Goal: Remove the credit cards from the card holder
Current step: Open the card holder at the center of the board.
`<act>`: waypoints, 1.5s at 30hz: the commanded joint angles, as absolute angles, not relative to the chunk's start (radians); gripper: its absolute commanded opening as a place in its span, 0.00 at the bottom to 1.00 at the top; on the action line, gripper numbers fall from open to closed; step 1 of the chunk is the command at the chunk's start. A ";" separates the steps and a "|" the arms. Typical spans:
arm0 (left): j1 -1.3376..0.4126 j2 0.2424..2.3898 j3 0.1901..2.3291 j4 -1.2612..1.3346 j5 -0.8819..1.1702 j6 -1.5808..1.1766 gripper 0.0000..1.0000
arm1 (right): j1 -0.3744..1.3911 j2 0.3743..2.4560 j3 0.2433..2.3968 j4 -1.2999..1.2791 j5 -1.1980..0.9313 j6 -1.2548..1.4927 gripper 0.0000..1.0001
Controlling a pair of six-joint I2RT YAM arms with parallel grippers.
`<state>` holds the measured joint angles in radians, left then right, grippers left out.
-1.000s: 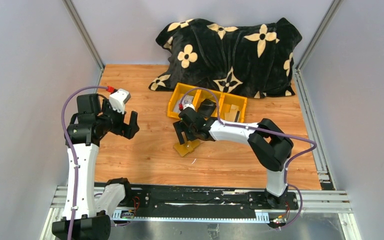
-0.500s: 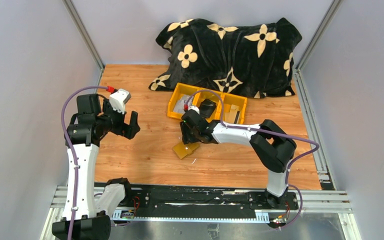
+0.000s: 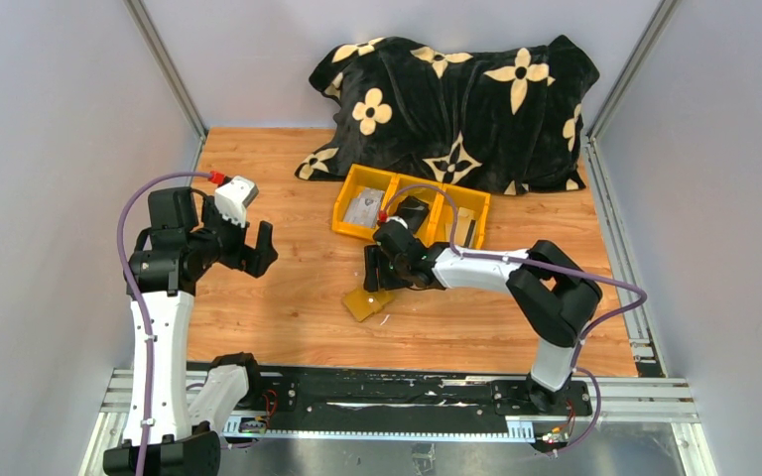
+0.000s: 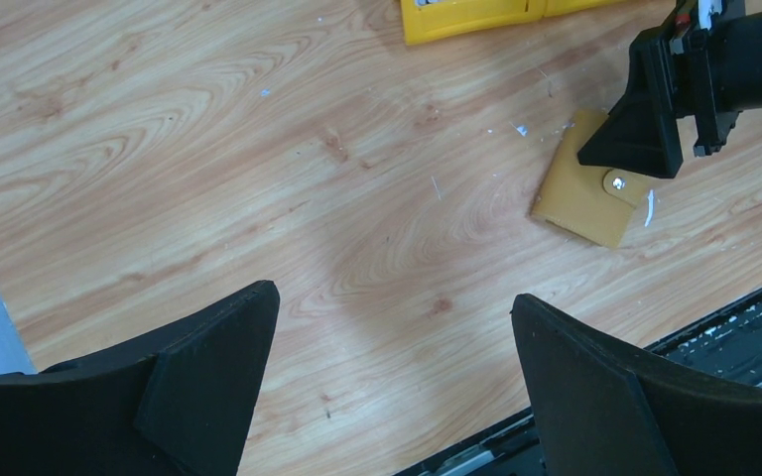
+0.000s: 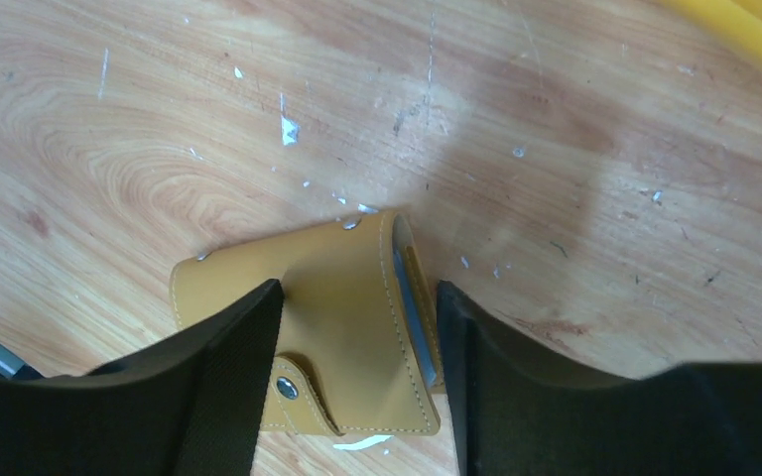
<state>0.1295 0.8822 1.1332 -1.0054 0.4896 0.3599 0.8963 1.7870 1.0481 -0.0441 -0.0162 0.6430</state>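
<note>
I've dropped the right pincer (image 5: 355, 309) nearer, down over the card holder (image 5: 342, 273), with its jaws drawn somewhat narrower.

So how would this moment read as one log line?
left fingers open, away | right fingers apart over wallet | wallet snapped shut on table
</note>
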 commanded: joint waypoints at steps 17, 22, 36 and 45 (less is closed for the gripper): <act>0.134 0.852 1.108 -1.041 0.599 0.356 1.00 | 0.861 1.579 1.031 0.088 -0.243 0.618 0.00; 0.125 0.851 1.080 -1.039 0.673 0.344 1.00 | 0.859 1.517 1.085 0.127 -0.347 0.570 0.00; 0.062 0.870 1.120 -1.040 0.920 0.286 1.00 | 0.859 1.465 1.261 0.276 -0.615 0.628 0.00; 0.054 0.861 1.146 -1.040 1.013 0.237 0.96 | 0.861 1.458 1.314 0.368 -0.728 0.689 0.00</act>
<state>0.0608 0.8722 1.1145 -1.0351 0.9428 0.2684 0.8696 1.4990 1.2709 0.2878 -0.6506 0.6559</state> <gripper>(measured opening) 0.981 0.012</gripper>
